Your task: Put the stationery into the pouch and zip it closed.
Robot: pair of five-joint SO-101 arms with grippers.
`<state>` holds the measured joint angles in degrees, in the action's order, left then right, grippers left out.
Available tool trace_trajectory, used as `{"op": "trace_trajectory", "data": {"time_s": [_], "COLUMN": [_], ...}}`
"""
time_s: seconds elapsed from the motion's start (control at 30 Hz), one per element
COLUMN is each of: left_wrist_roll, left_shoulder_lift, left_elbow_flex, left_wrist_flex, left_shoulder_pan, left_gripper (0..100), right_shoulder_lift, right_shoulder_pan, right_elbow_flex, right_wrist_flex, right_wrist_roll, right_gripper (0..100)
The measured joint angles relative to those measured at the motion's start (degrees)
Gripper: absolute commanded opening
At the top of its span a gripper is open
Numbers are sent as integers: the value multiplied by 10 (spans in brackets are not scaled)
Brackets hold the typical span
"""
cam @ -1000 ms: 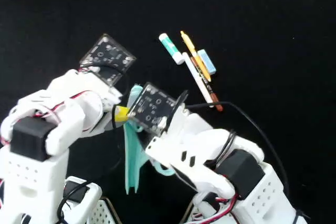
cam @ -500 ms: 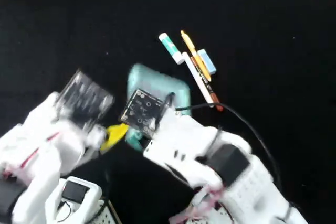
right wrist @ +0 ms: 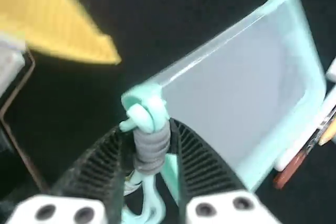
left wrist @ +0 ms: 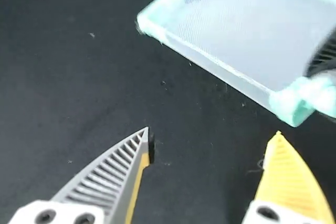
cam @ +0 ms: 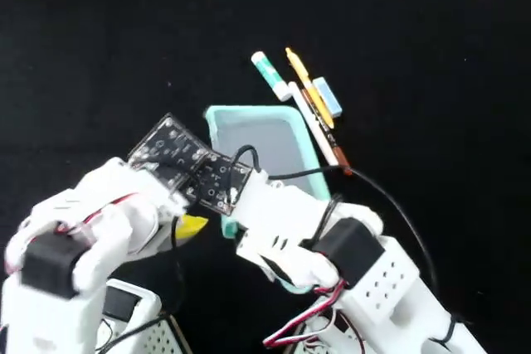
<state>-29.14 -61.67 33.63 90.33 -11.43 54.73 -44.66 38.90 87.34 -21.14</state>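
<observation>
The pouch (cam: 257,143) is laid flat on the table (cam: 431,80); the stationery (cam: 309,104) is set along its right edge.

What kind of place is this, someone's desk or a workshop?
Probably a robotics lab bench: two white robot arms at a black-covered table, with a mint pouch and a few pens laid out as props.

A fixed camera looks steeply down over the black counter (cam: 431,55). Both wrist cameras ride low, close to it, and all three share the mint pouch (cam: 274,134).
</observation>
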Motion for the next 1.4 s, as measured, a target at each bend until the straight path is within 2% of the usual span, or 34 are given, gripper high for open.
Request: {"op": "trace_trajectory", "data": {"time_s": [0.2,0.37,0.5,0.73,1.07,1.4], "left_wrist_roll": [40,105,123,204,212,191], "left_shoulder_lift": [-5,3,-3,-92,-290,-303], "left_elbow_flex": [95,150,196,253,344,393], "left_wrist_flex": [-89,-131,-156,-222,-224,-266], "left_shoulder_pan": [-4,-5,-40,-65,-68,-52], "left_gripper": [350,351,351,351,351,351], "right_shoulder_lift": [30,123,181,215,215,215], "right_shoulder_pan": [9,67,84,91,91,91], "right_elbow_flex": [55,114,178,229,230,230], "right_wrist_flex": [-12,-70,-104,-153,-186,-188], "right_wrist_roll": [-3,-4,-15,-16,-16,-16], "right_gripper": [13,13,13,13,13,13]}}
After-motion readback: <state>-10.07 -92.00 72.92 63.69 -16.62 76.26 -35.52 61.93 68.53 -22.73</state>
